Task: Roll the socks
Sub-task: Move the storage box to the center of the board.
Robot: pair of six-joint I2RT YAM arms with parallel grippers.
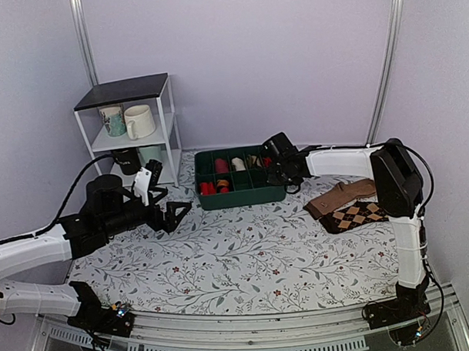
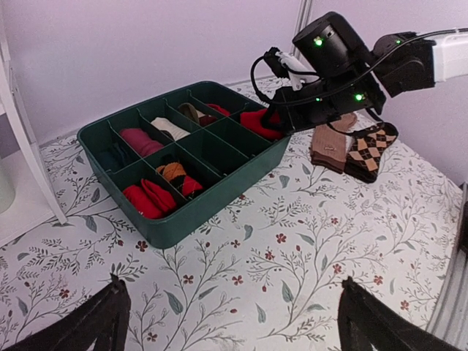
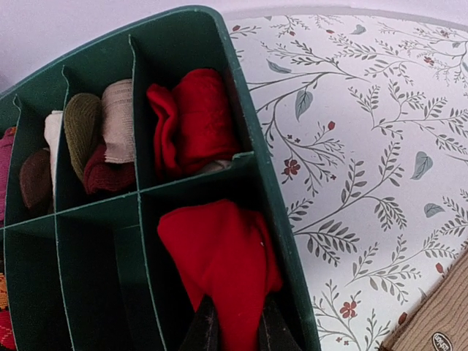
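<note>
The red socks point(image 3: 219, 256) are a compact roll in the right end compartment of the green divided tray point(image 3: 252, 157). My right gripper point(image 3: 232, 329) is shut on the roll, one finger on each side, inside that compartment. In the left wrist view the right gripper point(image 2: 281, 117) hangs over the tray's far right end with the red roll point(image 2: 256, 121) under it. In the top view the right gripper point(image 1: 274, 168) is at the tray's right end. My left gripper point(image 1: 174, 212) is open and empty, well above the cloth left of the tray.
Other compartments hold several rolled socks, among them another red roll point(image 3: 191, 117) behind the held one. A tan sock point(image 1: 339, 196) and a brown argyle sock point(image 1: 355, 215) lie right of the tray point(image 1: 239, 197). A white shelf with mugs point(image 1: 132, 121) stands back left.
</note>
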